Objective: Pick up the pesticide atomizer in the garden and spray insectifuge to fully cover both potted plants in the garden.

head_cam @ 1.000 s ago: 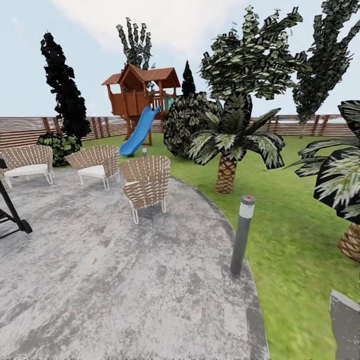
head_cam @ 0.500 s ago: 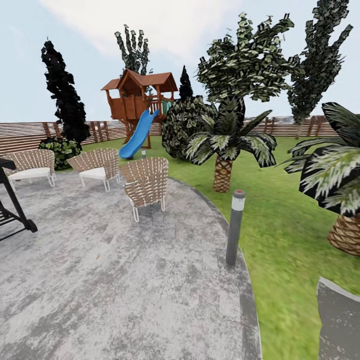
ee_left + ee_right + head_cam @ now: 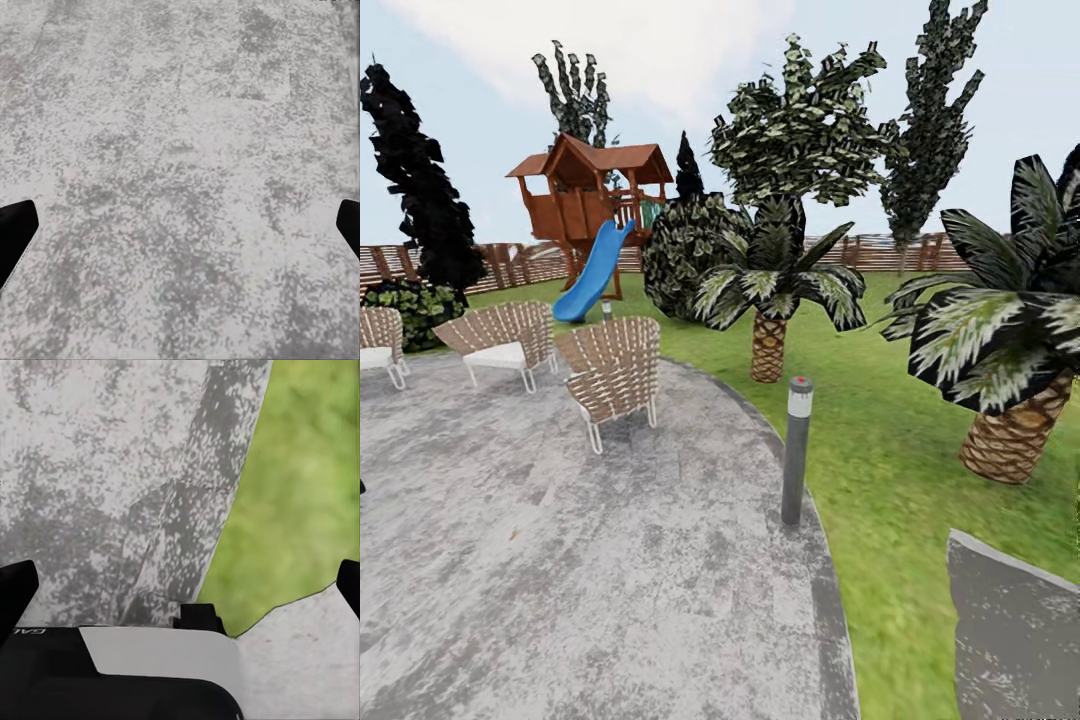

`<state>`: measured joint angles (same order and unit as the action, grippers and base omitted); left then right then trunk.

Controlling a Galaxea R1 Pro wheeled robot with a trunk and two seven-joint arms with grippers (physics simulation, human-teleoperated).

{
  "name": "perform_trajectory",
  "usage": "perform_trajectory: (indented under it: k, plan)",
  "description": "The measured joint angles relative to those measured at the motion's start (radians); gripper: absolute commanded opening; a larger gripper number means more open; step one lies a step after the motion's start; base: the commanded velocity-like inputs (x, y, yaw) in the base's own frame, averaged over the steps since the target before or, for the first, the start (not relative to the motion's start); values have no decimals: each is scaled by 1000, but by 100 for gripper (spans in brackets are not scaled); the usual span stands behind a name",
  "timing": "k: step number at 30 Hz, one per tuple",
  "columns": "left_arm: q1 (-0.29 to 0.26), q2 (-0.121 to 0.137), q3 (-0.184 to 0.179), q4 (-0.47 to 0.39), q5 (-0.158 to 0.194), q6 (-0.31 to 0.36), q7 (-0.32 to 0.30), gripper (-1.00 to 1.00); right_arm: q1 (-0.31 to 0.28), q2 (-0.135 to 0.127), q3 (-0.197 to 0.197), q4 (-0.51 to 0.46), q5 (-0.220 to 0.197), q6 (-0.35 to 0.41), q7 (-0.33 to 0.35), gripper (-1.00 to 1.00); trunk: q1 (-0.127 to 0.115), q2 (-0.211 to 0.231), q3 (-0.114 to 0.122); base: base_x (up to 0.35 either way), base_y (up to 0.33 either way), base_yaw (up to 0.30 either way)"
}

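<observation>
The pesticide atomizer and the potted plants are out of view. In the left wrist view my left gripper (image 3: pixel 180 232) is open, its black fingertips (image 3: pixel 13 232) at the two sides over bare grey paving. My right gripper (image 3: pixel 180 585) is open too, with nothing between its fingertips (image 3: pixel 16 589). It hangs over the curved border where the paving (image 3: pixel 97 472) meets the grass (image 3: pixel 307 487).
I stand on a round grey patio (image 3: pixel 560 560). A grey bollard light (image 3: pixel 796 450) marks its edge. Wicker chairs (image 3: pixel 612 372) stand at the left. Lawn (image 3: pixel 890 450) with palms (image 3: pixel 768 300) (image 3: pixel 1010 380) lies to the right, a playhouse with a blue slide (image 3: pixel 592 270) and a fence behind. Another paved slab (image 3: pixel 1015 640) is near right.
The whole picture has slid left, so the camera has turned right. The black frame at the left edge has left the picture, and the right palm is further in.
</observation>
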<state>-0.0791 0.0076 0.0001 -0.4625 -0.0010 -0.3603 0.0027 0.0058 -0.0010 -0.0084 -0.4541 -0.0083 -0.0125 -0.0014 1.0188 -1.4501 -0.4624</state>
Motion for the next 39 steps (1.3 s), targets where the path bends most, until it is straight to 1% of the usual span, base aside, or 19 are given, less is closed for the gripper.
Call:
perform_trajectory:
  k: [1,3,5,19,31,39]
  plan:
    - [0,0,0,0,0,0,0,100,0,0,0,0,0,0,0,100,-1,0,0,154,249,-276]
    - [0,0,0,0,0,0,0,100,0,0,0,0,0,0,0,100,10,1,0,153,260,-239]
    - [0,0,0,0,0,0,0,100,0,0,0,0,0,0,0,100,6,0,0,103,271,-116]
    - [0,0,0,0,0,0,-1,100,0,0,0,-1,0,0,0,100,6,1,0,13,258,-32]
    - [0,0,0,0,0,0,0,100,0,-1,0,-2,0,0,0,100,6,1,0,0,225,-246]
    - [0,0,0,0,0,0,-1,100,0,-1,0,-2,0,0,0,100,6,1,0,0,103,-270]
